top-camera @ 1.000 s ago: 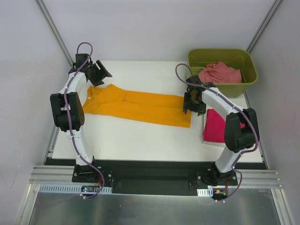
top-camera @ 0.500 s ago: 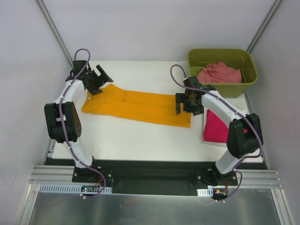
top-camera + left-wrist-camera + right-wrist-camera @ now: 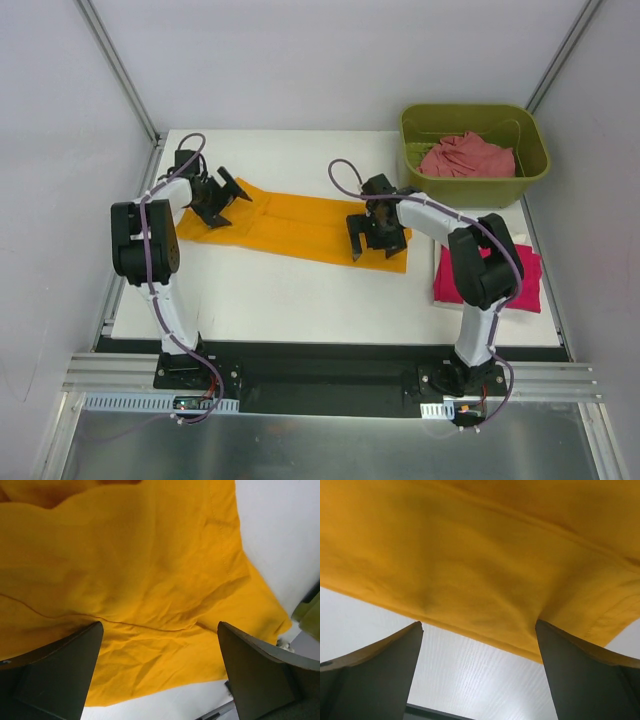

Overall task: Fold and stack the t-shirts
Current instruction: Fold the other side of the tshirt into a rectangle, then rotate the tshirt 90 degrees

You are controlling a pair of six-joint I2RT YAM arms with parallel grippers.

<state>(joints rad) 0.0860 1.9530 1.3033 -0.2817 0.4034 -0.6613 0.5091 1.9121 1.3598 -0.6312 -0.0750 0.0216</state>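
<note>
Top view: your left gripper (image 3: 238,207) and right gripper (image 3: 370,248) are spread, empty, above orange shirt (image 3: 300,222)
Done, likely: magenta shirt (image 3: 526,280) folded
Remaining: orange half-folded; pink shirt (image 3: 468,157) untouched

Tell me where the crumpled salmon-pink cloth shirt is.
In the top view, the salmon-pink shirt lies inside the olive-green plastic bin at the far right, beyond the folded magenta shirt.

The orange-yellow t-shirt (image 3: 140,570) is soft matt cloth, finely creased, with stitched seams. The magenta t-shirt (image 3: 527,278) and salmon-pink t-shirt (image 3: 468,157) are matt cloth too, the latter crumpled. The olive bin (image 3: 480,192) is smooth plastic with a slight sheen. The white table (image 3: 470,680) looks finely ribbed. The front rail (image 3: 110,372) is dull silver metal.
</note>
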